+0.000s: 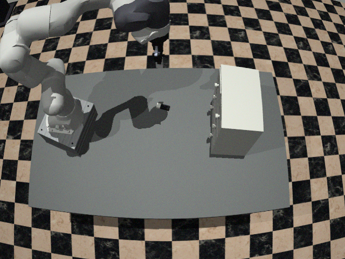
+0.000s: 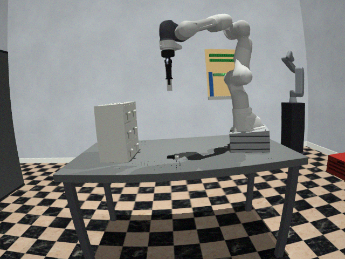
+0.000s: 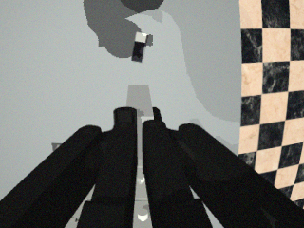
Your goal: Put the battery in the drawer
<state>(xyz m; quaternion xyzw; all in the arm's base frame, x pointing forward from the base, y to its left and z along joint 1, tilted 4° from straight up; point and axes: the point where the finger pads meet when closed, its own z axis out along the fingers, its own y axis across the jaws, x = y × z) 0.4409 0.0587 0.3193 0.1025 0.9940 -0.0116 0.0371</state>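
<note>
The AAA battery is a short black cylinder with a pale end. It lies on the grey table near the middle, and shows in the side view and the wrist view. The small white chest stands at the right of the table with its knobbed drawer fronts facing the battery; all drawers look pushed in. The drawer marks are too small to read. My gripper hangs high above the table's far side, pointing straight down. Its fingers are shut with nothing between them.
The robot's base block sits at the left end of the table. A black pedestal with a grey camera stand stands beyond the table. The arm's shadow falls beside the battery.
</note>
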